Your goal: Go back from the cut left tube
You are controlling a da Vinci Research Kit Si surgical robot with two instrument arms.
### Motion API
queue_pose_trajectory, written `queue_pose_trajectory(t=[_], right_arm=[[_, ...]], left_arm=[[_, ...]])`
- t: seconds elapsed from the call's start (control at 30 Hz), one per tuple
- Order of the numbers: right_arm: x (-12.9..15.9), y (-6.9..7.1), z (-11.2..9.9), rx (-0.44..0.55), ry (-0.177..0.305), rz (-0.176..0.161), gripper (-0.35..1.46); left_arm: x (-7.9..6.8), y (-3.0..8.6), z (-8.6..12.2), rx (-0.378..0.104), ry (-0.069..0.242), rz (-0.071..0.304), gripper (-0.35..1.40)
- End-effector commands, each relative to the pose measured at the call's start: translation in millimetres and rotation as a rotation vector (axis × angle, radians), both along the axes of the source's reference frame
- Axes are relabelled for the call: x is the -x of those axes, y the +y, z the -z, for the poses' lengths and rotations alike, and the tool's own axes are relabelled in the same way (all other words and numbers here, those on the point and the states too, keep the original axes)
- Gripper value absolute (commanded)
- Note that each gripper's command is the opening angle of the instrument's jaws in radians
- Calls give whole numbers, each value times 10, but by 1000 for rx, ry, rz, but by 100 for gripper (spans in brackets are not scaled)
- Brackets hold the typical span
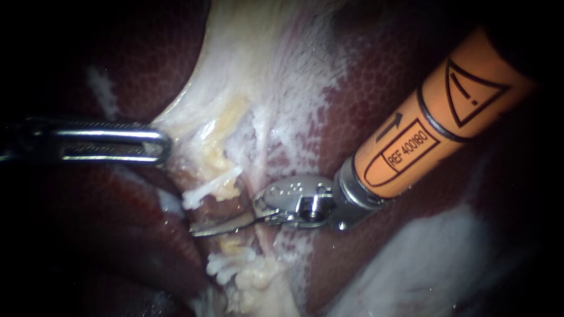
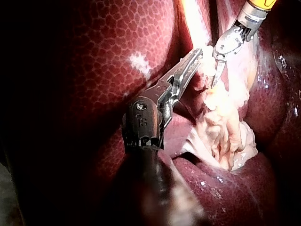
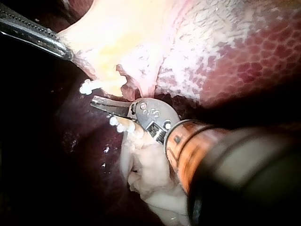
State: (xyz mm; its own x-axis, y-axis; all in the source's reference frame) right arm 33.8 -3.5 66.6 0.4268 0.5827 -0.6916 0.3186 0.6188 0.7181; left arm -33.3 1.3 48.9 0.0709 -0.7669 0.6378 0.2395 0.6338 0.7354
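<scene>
The left tube is cut in two. Its upper stump [image 1: 207, 191] carries a white clip, and its lower stump [image 1: 232, 261] carries white clips too. My right instrument [image 1: 197, 230], on an orange shaft, reaches in from the upper right. Its thin blades lie slightly open in the gap between the two stumps and hold nothing. In the right wrist view the blades [image 3: 95, 101] sit just under the clipped upper stump [image 3: 94, 85]. My left instrument [image 1: 161, 144] comes in level from the left. Its jaws are shut on the edge of the pale gallbladder tissue [image 1: 252, 70], which is drawn toward them.
Dark red liver [image 1: 382, 88] surrounds the pale tissue on both sides and lies under the left instrument's shaft [image 2: 146, 127]. A fold of whitish loose tissue [image 2: 225, 136] hangs below the cut site. The right instrument's metal wrist [image 1: 305, 202] rests close over the pale membrane.
</scene>
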Motion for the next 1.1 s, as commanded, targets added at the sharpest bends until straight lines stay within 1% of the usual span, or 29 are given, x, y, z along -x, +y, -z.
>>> queue_pose_trajectory(t=[0.03, 0.33, 0.5, 0.57, 0.7, 0.8, 1.1], right_arm=[[0, 0, 0, 0, 1, -1, -35], [-1, -2, 0, -1, 5, 6, -35], [0, -4, 2, -7, 21, 6, -35], [0, -4, 3, -7, 23, 9, -6], [0, -5, 4, -8, 27, 10, 26], [0, -5, 4, -9, 30, 8, 37], [0, -4, 4, -16, 31, 5, 44]], left_arm=[[0, 0, 0, 0, 0, 0, -35], [0, 0, 0, 0, 0, 0, -35], [0, 0, 0, 0, 0, 0, -35], [0, 0, 0, 0, 0, 0, -35], [0, 0, 0, 0, 0, 0, -35], [0, 0, 0, 0, 0, 0, -35], [0, 0, 0, 0, 0, 0, -35]])
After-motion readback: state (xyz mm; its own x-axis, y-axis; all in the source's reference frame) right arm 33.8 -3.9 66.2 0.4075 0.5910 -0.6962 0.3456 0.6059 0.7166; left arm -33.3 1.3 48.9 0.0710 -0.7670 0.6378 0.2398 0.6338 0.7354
